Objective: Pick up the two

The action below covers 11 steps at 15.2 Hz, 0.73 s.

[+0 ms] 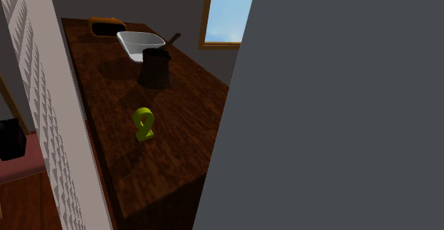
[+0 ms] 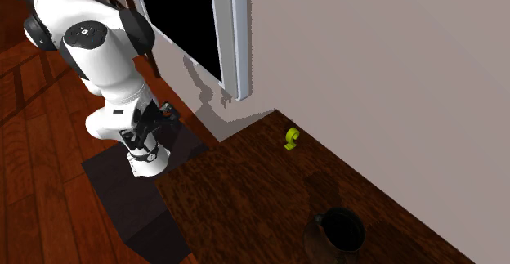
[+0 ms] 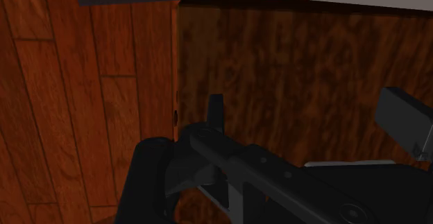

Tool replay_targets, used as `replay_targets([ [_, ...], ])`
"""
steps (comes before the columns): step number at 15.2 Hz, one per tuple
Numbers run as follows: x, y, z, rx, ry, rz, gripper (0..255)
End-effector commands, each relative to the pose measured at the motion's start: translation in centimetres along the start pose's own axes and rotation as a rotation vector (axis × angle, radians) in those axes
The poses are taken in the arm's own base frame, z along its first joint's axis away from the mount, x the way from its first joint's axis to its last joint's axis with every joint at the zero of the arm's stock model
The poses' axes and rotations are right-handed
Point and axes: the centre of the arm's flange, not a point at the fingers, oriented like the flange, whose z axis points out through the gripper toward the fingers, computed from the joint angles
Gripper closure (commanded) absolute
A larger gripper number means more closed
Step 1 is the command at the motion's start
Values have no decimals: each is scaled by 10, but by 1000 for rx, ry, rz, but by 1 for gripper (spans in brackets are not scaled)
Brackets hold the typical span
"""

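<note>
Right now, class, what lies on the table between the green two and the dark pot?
Nothing: in the shoulder view, the stretch between the green two and the dark pot is bare wooden tabletop.

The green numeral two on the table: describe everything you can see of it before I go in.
The chunky yellow-green numeral two is smooth and one colour throughout. It appears to stand upright on its base on the dark wooden table, near the table's end by the pale wall, well apart from the dark brown pot. Only the table touches it.
</note>
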Motion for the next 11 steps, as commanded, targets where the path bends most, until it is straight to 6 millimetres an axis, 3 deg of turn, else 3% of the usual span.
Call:
replay_targets([
  [1,0,0,0,0,0,0,0],
  [11,60,-107,43,7,19,-43,0],
])
